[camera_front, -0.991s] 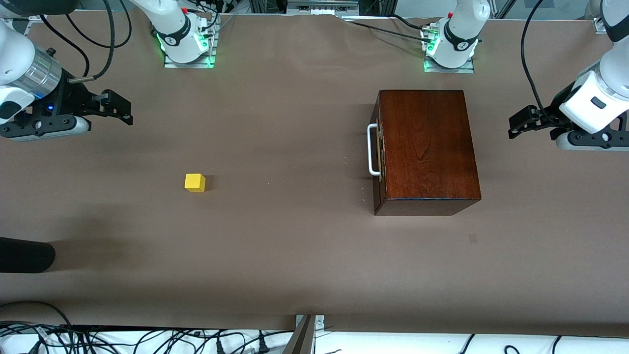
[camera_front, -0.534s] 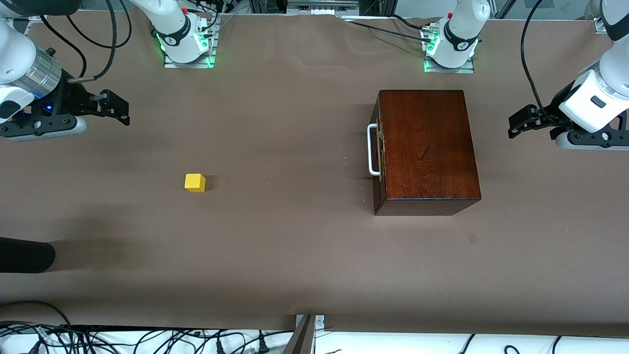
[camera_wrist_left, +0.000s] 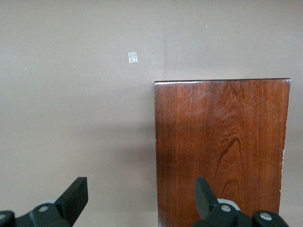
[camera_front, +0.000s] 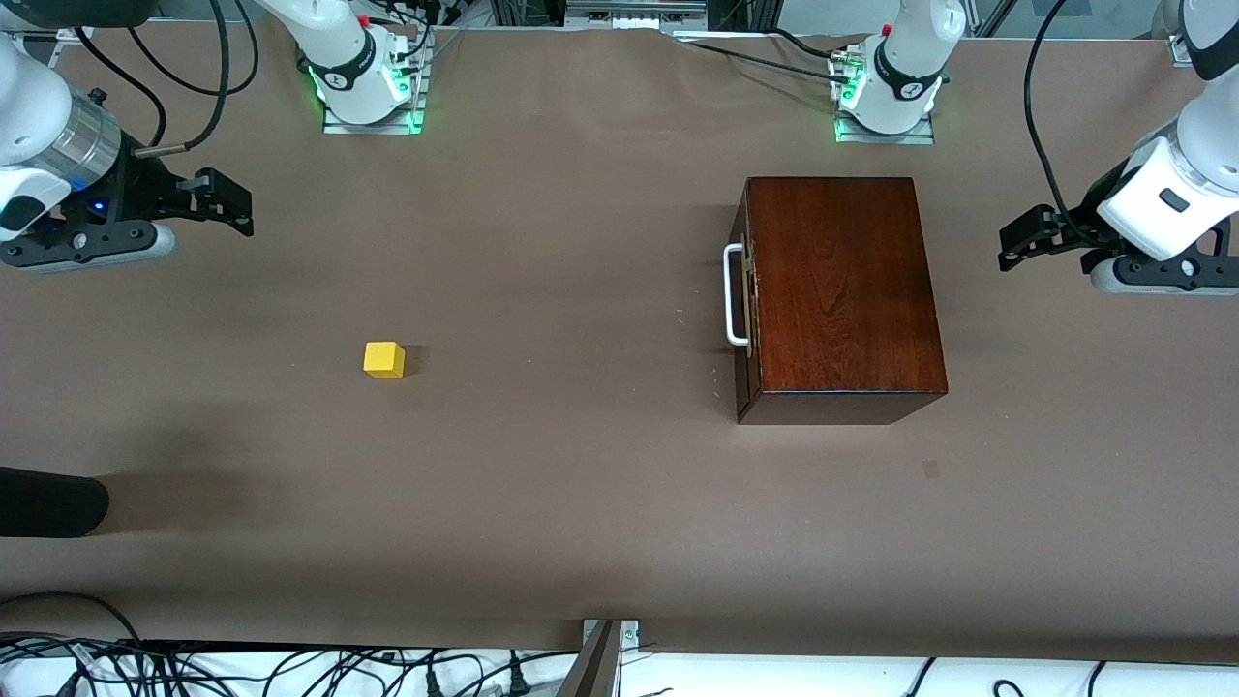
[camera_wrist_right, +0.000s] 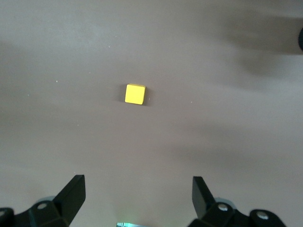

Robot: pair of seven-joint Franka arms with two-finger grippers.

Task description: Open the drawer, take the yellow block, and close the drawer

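Observation:
The mahogany box point(camera_front: 842, 290) stands toward the left arm's end of the table. Its drawer point(camera_front: 743, 310) is shut, and the white handle point(camera_front: 733, 295) faces the right arm's end. The box top also shows in the left wrist view point(camera_wrist_left: 222, 146). The yellow block point(camera_front: 384, 359) lies on the bare table toward the right arm's end, outside the box, and shows in the right wrist view point(camera_wrist_right: 135, 93). My left gripper point(camera_front: 1012, 247) point(camera_wrist_left: 140, 189) hangs open and empty over the table beside the box. My right gripper point(camera_front: 232, 203) point(camera_wrist_right: 138, 187) hangs open and empty over the table's right-arm end.
A dark rounded object point(camera_front: 48, 501) pokes in at the right arm's end, nearer to the camera than the block. A small pale mark point(camera_front: 931, 469) is on the table near the box. Cables point(camera_front: 290, 668) lie along the near edge.
Only the right gripper has drifted slightly; both are still open. The box and the yellow block have not moved.

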